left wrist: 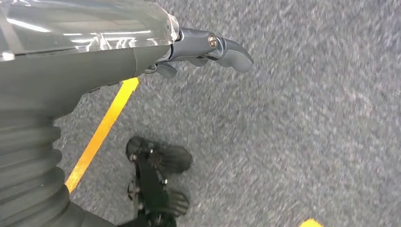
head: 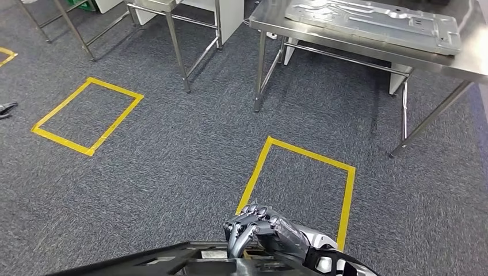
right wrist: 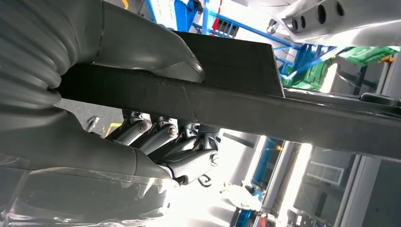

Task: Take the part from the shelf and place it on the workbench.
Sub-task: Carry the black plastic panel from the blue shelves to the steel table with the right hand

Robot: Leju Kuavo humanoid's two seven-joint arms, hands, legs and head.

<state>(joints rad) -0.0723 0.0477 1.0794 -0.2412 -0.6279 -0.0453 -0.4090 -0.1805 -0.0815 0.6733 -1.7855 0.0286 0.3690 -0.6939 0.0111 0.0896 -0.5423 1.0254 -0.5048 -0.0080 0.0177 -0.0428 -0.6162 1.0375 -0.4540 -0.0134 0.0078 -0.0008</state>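
Observation:
A dark flat metal part point(head: 172, 261) lies across the bottom of the head view. My right hand point(head: 259, 227) grips its edge with fingers curled over the top. In the right wrist view the same dark part point(right wrist: 236, 99) runs between the thumb point(right wrist: 146, 49) on one side and the fingers point(right wrist: 165, 142) on the other. The steel workbench point(head: 270, 20) stands ahead at the upper right and carries a large silver panel point(head: 374, 23). My left hand point(left wrist: 198, 52) hangs over the grey carpet, fingers loosely extended and holding nothing.
Two yellow taped rectangles mark the carpet, one point(head: 86, 115) at the left and one point(head: 299, 178) just ahead of my right hand. A second steel table's legs point(head: 175, 46) stand at the upper left. A small dark object point(head: 6, 108) lies at the left edge.

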